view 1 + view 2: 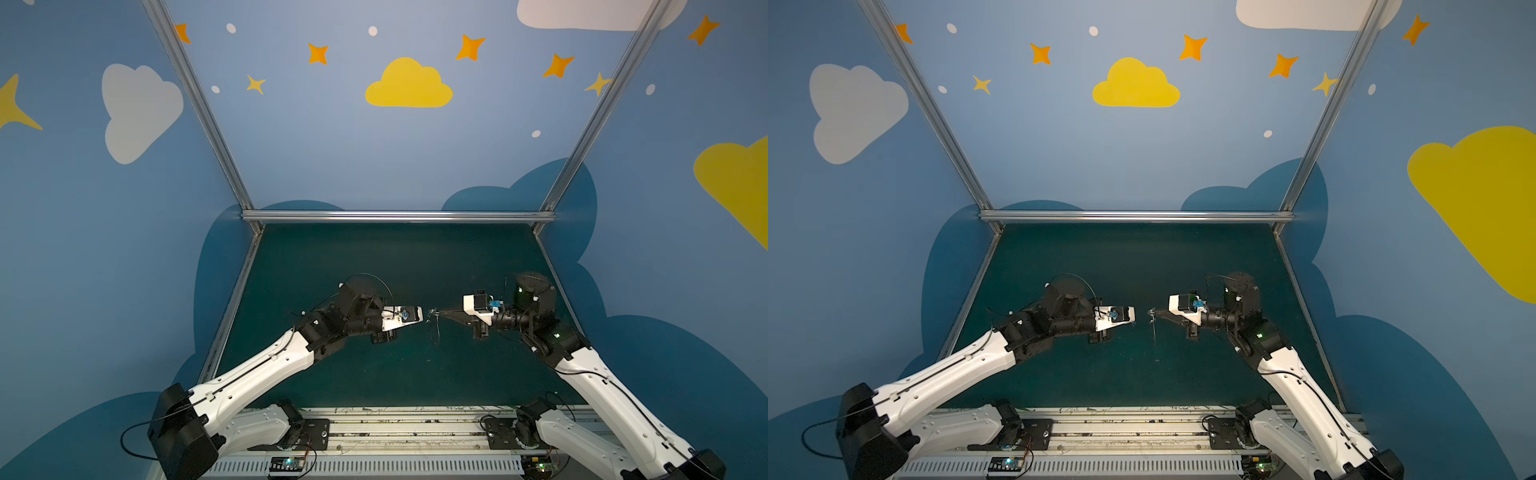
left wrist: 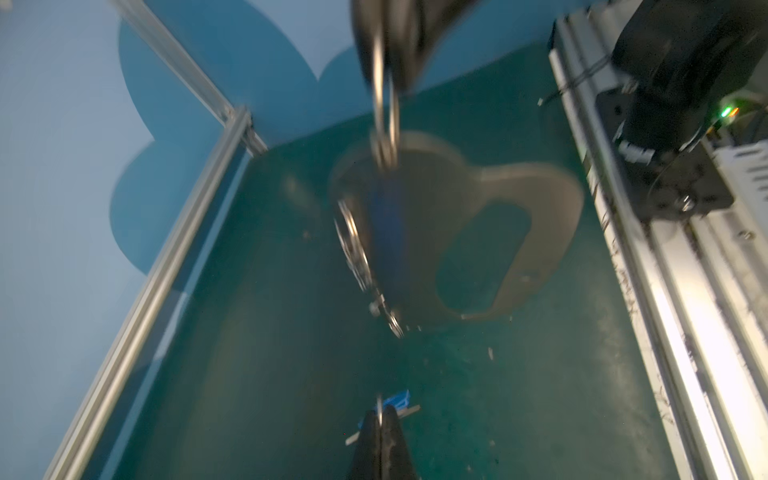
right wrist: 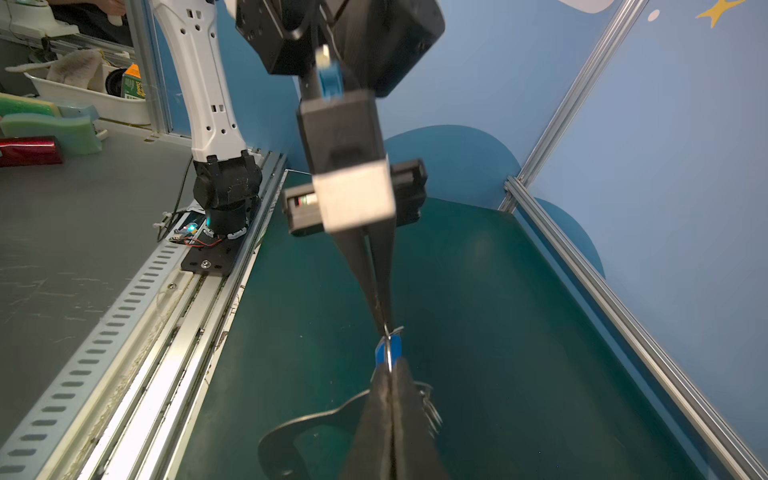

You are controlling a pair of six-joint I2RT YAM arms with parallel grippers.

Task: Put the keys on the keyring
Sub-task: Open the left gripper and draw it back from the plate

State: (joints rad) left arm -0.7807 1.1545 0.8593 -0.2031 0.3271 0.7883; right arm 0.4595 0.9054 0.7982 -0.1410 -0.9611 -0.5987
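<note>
The left pincer [image 2: 380, 417], pressed shut, pinches the keys [image 2: 395, 402] just short of the keyring [image 2: 478, 195], which hangs over the table [image 2: 291, 374] from a wire ring [image 2: 384, 104] pinched by the shut right pincer [image 3: 390, 374]. Threading seems in hand; the next move calls for fine alignment with that ring.

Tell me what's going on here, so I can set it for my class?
Two robot arms meet above the middle of the green mat. The left gripper has its jaws shut on the keys, a tiny silver piece with a blue bit. The right gripper pinches a wire ring on the grey keyring, which hangs below it. The tips face each other closely. Whether the keys are on the ring cannot be told.
</note>
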